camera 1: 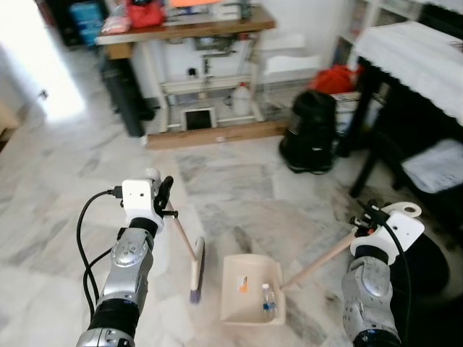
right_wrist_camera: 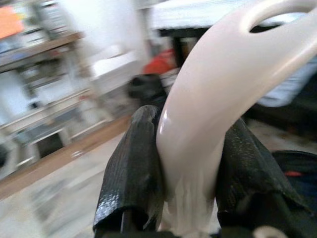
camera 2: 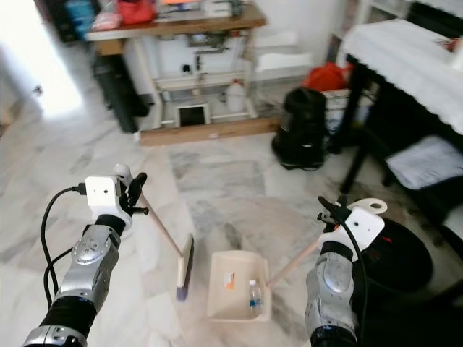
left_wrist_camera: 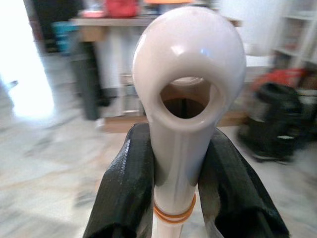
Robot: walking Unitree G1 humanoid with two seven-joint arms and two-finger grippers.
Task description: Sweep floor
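Observation:
My left gripper is shut on the pale handle of a broom whose brush head rests on the marble floor. In the left wrist view the handle's looped end stands between the black fingers. A cream dustpan lies on the floor just right of the brush, with a small plastic bottle and an orange scrap in it. Its long handle slants up to my right gripper, which is shut on it. The right wrist view has that handle pinched between the fingers.
A black vacuum cleaner stands ahead on the right, beside a dark table with a white cloth. A wooden workbench with clutter below it lines the far wall. A black round object lies by my right arm.

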